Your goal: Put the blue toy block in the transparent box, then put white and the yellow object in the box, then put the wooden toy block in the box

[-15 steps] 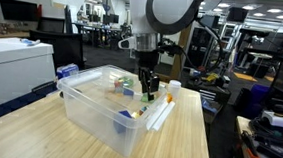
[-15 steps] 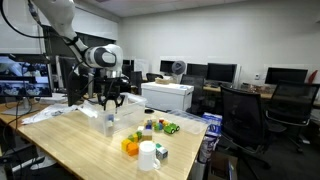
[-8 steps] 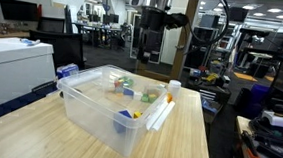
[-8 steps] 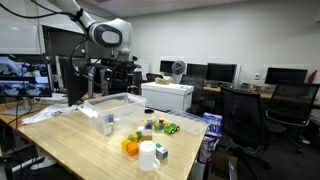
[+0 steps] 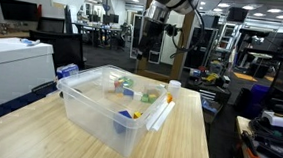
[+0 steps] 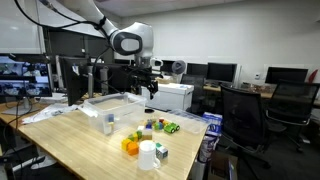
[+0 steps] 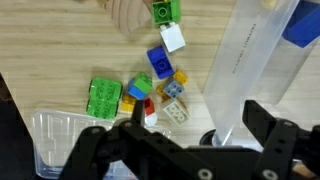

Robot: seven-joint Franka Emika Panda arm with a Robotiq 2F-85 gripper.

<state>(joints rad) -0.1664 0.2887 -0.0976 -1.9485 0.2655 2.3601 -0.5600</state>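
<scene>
Though loose pieces (image 6: 155, 127) crowd the worktop (image 6: 70, 140), the blue toy block (image 7: 158, 62) sits mid-cluster, a green block (image 7: 103, 97) near it. Long axis: cannot tell. Behind the cluster, the transparent box (image 6: 105, 100). Farthest, the hand (image 6: 148, 90) hangs high, opened wide, empty; block lies ahead of it, well below.

arm (image 6: 128, 42) raised high, fingers (image 7: 280, 140) spread wide, empty
</scene>
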